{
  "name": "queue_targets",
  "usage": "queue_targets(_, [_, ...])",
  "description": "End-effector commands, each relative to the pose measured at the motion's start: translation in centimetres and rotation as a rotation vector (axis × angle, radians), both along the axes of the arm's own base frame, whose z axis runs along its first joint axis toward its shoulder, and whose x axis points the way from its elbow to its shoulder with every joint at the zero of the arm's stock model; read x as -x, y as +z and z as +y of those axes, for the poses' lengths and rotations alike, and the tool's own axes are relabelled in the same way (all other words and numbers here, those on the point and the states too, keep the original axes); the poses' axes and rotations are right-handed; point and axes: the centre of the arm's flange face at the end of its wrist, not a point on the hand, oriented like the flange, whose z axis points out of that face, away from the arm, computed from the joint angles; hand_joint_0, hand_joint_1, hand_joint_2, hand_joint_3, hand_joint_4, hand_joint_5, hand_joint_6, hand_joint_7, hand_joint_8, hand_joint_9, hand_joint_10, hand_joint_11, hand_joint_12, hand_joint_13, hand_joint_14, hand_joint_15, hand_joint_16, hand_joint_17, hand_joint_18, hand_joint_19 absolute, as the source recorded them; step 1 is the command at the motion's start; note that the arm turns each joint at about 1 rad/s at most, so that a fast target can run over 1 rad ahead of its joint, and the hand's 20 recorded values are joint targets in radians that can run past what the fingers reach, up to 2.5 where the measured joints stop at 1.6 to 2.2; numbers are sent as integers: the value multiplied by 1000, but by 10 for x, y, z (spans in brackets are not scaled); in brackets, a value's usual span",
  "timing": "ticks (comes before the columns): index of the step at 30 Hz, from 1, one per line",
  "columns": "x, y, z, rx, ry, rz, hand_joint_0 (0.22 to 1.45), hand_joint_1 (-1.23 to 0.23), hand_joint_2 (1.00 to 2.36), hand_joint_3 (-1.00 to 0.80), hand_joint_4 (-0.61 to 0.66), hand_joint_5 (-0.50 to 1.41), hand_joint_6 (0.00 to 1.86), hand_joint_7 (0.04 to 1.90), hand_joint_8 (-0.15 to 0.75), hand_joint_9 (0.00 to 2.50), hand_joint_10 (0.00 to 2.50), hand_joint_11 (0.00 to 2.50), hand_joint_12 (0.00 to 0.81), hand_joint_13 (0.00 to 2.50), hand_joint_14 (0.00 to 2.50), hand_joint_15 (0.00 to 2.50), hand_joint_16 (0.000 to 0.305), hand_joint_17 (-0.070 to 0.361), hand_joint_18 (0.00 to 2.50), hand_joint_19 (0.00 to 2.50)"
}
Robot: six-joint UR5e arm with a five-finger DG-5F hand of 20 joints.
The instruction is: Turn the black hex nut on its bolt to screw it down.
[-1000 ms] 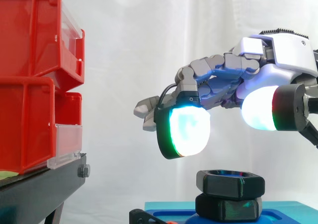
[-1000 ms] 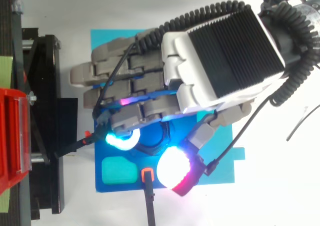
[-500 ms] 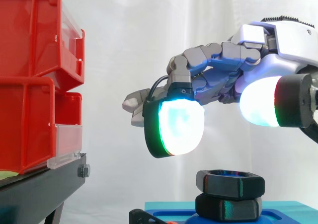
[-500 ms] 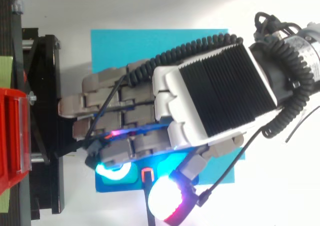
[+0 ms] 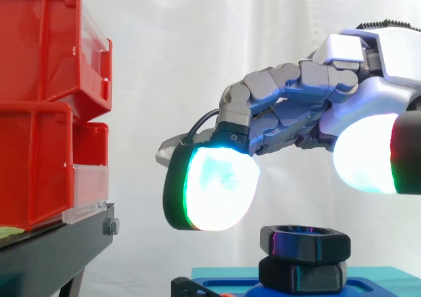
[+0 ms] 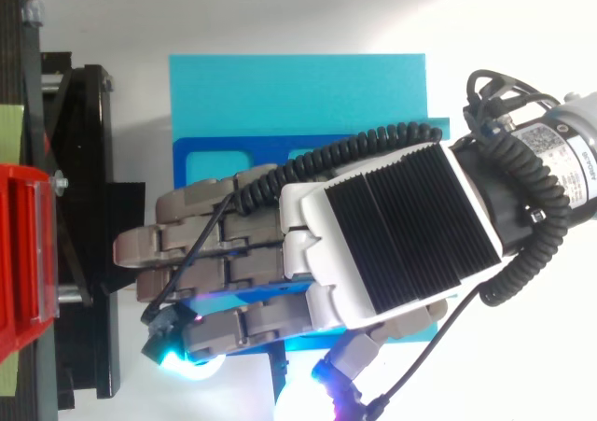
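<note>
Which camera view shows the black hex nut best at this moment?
The side view. There the black hex nut sits in plain sight below the hand, apart from its glowing pads. In the top view the hand lies over that place and hides the nut.

Mostly plastic, some cloth
We found the black hex nut (image 5: 304, 243) matt, faintly grainy plastic; the red bins (image 5: 39, 53) glossy plastic; the curtain (image 5: 197, 60) soft white cloth; the robot hand (image 5: 289, 106) smooth grey plastic.
</note>
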Motion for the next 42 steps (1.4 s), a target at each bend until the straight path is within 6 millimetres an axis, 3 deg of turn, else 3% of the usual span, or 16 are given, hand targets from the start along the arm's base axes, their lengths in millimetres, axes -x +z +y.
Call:
queue_targets(1, [1,-1,1,0,-1,10,521,-446,1000,-500,177,-129,502,757,284,437,0,19,352,244,0,0,56,125,338,215])
queue_targets(7, [2,-2,-2,1,-4,21,522,-443,1000,-500,223,-107,503,968,289,442,2,69,350,241,0,0,55,124,335,212])
queue_targets(15, [4,-4,-12,4,-13,33,520,-441,1000,-500,186,-89,501,1201,300,455,2,112,351,245,0,0,55,124,337,209])
queue_targets(27, [8,-4,-29,29,-11,26,519,-442,1000,-500,189,-89,500,1214,306,460,2,127,354,249,0,0,55,124,341,213])
queue_targets(42, [5,-3,-12,35,5,12,518,-442,1000,-500,217,-97,501,1163,305,457,4,126,355,248,0,0,55,125,339,211])
